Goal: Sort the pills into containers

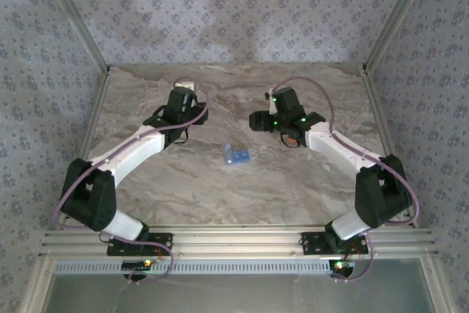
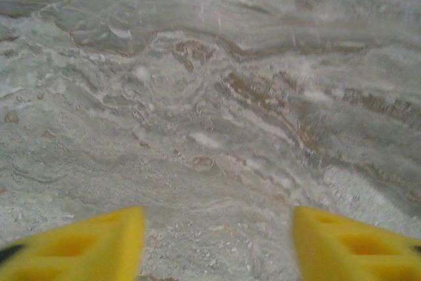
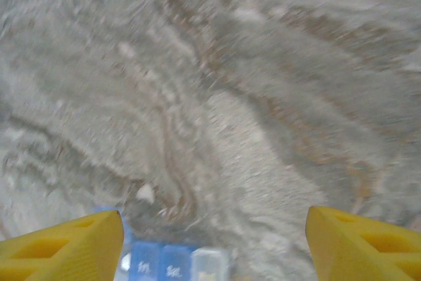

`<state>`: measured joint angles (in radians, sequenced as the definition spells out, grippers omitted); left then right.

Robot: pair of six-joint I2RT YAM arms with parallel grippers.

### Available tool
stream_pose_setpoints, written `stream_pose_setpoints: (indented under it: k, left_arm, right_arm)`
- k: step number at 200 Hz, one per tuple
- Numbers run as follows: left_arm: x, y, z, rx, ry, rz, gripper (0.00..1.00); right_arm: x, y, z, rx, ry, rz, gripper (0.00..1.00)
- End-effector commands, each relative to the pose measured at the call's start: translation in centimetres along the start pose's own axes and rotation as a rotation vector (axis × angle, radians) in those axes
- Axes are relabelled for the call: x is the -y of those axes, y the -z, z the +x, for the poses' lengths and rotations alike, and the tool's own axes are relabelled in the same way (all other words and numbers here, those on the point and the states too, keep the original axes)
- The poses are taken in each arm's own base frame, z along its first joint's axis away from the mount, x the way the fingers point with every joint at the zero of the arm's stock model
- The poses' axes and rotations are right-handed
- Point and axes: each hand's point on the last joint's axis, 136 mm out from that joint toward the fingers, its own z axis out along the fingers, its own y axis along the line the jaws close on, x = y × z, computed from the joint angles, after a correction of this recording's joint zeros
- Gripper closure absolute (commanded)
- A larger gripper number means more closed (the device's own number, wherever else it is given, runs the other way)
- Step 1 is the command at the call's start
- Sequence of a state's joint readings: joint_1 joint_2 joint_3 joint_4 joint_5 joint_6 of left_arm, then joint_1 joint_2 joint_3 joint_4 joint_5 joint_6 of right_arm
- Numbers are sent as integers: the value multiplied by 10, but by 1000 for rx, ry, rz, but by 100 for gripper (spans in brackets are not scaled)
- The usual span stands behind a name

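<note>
One pill box (image 3: 174, 262) lies near the middle of the surface (image 1: 183, 181). In the right wrist view the bottom edge cuts it off: four compartments show, blurred, and their contents cannot be made out. One pale speck (image 3: 145, 193) just beside it could be a pill or marble grain. The left pincer (image 2: 217, 228) and right pincer (image 3: 215, 228) both gape, empty, with two yellow fingers each.

Counter (image 1: 220, 188): marbled grey-and-tan surface with darker brown veining. A small translucent blue pill box (image 1: 238, 155) lies flat near its centre, its compartments (image 3: 172, 264) set side by side in a row. Just beside the box lies a small white speck (image 3: 145, 193), too blurred to identify.
</note>
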<state>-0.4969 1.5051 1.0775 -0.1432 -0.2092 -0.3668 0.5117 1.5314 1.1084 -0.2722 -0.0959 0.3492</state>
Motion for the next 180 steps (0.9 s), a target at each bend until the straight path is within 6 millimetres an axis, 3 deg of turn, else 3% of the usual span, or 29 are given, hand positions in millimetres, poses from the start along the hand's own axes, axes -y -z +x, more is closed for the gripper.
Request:
stream_pose_setpoints:
  k: [1,5,21,88,180]
  left_arm:
    - [5,-5,5,-90,-7,14,90]
    - [4,-7,7,-105,-15,4,100]
    - [1,-16,17,-174,-52,-19,100]
    - [28,-35,55,-346,-79,110,100]
    - [53,-48,82,-452,-58,222,100]
  right_arm:
    - [-7,-14,27,-122,16,-40,25]
    - [-7,-16,30,-135,16,-41,25]
    - [-6,-25,44,-181,20,-42,26]
    - [-7,-43,84,-320,90,15,27]
    - [2,-56,104,-389,97,52,28]
